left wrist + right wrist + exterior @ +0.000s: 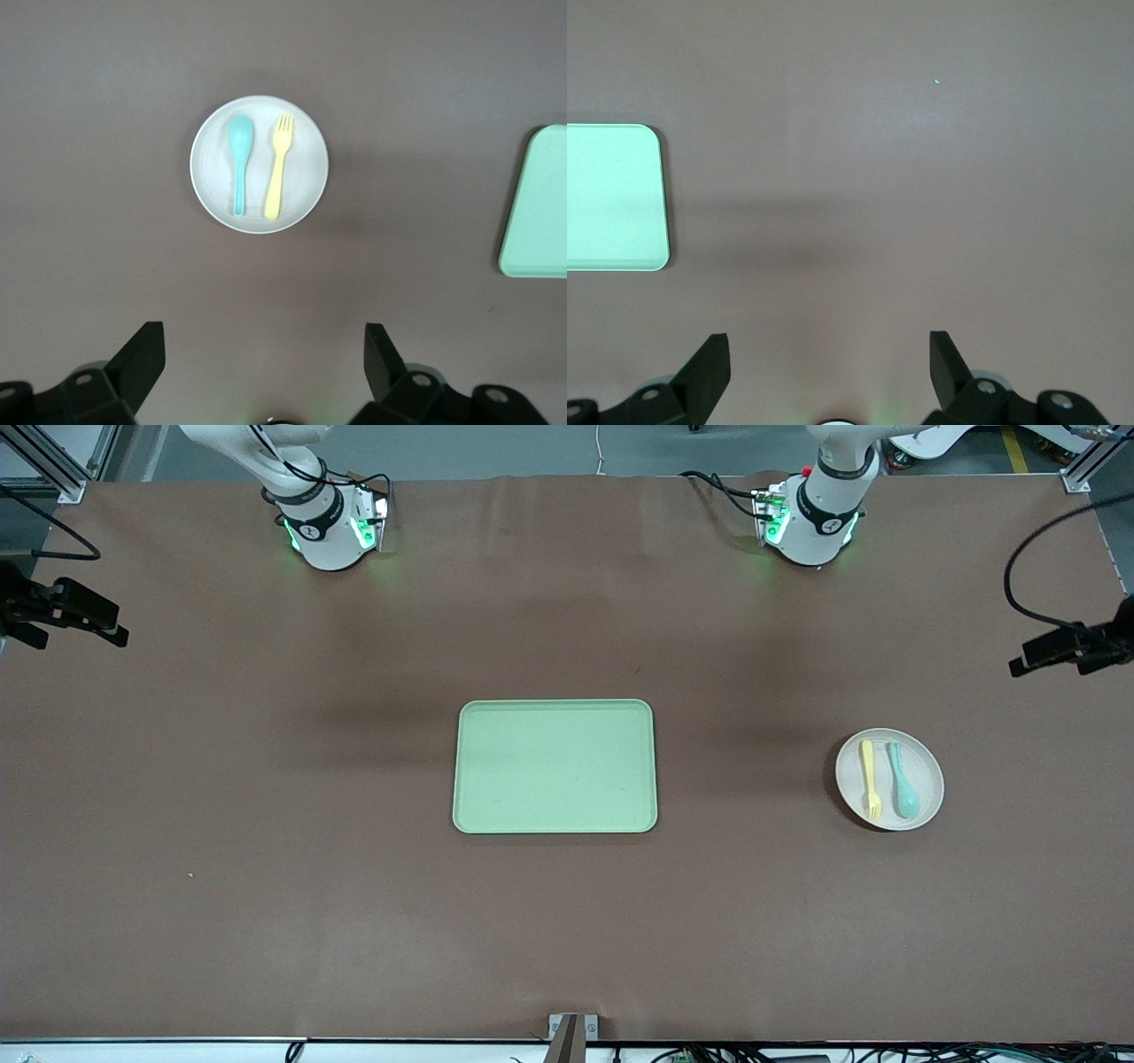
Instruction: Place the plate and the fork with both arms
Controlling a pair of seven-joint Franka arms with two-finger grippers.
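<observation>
The off-white round plate [928, 778] lies on the table toward the left arm's end, beside the pale green tray [555, 766]. The yellow fork [871, 778] lies on the plate next to a teal spoon [904, 781]. In the left wrist view the plate [304, 168], fork [278, 168] and spoon [240, 159] show below my left gripper [264, 354], which is open, empty and high over the table. My right gripper [830, 359] is open and empty, high over bare table beside the tray [611, 195]. Both grippers show in the front view.
The tray's edge also shows in the left wrist view [539, 204]. My black grippers hang over the table's two ends [62, 607] [1072, 646]. The arm bases [323, 522] [811, 518] stand along the edge farthest from the front camera.
</observation>
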